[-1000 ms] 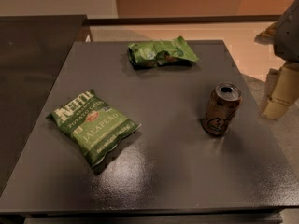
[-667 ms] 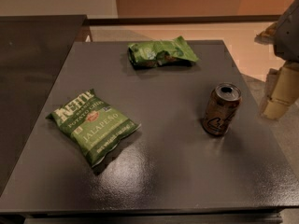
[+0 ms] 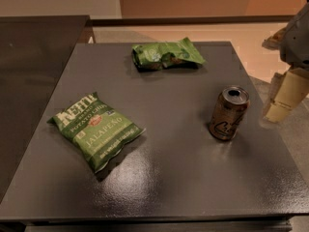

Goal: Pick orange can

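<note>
Hanging beyond the table's right edge, the gripper (image 3: 279,105) sits at the frame's right side, pale and angled down and to the left, over the floor rather than over the tabletop. It is fully open, and it touches nothing. The can (image 3: 229,114) stands upright on the dark table (image 3: 183,178), near that right edge and just to the left of the gripper, apart from it; its silver top faces up and dark script shows on its side. Bare tabletop surrounds the can on all sides, with a broad open stretch toward the front edge and to the can's left. A crumpled bag (image 3: 166,54) lies near the far edge, well apart from the can. A chip bag (image 3: 95,129) lies flat toward the left edge, also well apart. A second dark surface (image 3: 34,57) adjoins the table on the left, and light floor (image 3: 251,37) shows past the far and right edges.
</note>
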{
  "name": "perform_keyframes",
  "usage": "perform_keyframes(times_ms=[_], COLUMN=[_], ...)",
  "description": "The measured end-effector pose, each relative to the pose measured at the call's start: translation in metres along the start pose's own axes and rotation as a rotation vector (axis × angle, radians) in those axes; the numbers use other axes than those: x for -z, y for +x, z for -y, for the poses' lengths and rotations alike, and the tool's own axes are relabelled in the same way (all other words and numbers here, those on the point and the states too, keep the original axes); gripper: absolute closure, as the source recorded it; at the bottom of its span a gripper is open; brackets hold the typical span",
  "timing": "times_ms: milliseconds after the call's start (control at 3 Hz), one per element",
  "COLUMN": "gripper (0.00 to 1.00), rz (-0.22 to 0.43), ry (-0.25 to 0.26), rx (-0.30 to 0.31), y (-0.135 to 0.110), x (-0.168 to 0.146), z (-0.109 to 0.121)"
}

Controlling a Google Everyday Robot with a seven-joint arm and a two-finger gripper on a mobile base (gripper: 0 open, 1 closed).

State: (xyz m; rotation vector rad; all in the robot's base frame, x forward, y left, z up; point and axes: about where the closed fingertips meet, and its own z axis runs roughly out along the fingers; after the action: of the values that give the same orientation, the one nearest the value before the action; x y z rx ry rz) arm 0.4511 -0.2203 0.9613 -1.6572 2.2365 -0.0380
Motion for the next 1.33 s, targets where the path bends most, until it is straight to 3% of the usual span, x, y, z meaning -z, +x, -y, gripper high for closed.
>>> perform_keyframes(times_ms=[1000, 1333], gripper=[0.0, 0.0], rz=[0.231, 0.267], ry=[-0.158, -0.185], rx=[-0.022, -0.014], y=[-0.02, -0.026], x=[-0.053, -0.065], z=[-0.031, -0.039])
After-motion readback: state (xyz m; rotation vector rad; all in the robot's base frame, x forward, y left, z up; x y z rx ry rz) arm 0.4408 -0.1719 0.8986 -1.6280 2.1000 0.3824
